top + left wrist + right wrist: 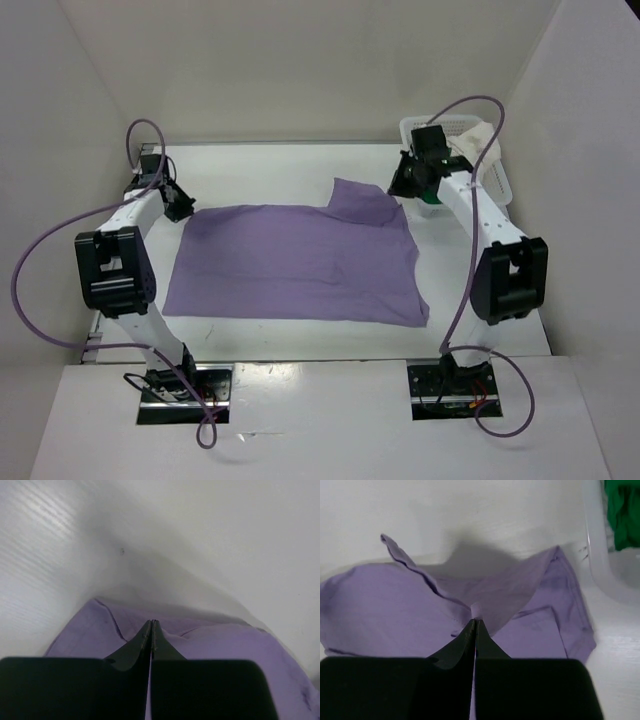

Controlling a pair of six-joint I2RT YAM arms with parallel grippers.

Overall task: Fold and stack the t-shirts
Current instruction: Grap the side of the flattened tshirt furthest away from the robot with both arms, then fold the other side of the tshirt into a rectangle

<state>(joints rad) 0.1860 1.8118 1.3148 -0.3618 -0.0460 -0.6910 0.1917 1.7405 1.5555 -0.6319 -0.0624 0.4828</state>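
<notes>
Fold step on lavender shirt [290,265]: left gripper [152,626] and right gripper [476,622] both clenched on its far corners; next likely needs a synced lift toward the near edge of the desk [300,338].

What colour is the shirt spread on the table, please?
The shirt is pale lavender-purple, clearest in the top external view.

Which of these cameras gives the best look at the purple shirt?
The top external view: there the purple shirt lies spread out whole, every edge visible. The left wrist view shows only a bunched corner at the left gripper; the right wrist view shows one pinched fold at the right gripper.
</notes>
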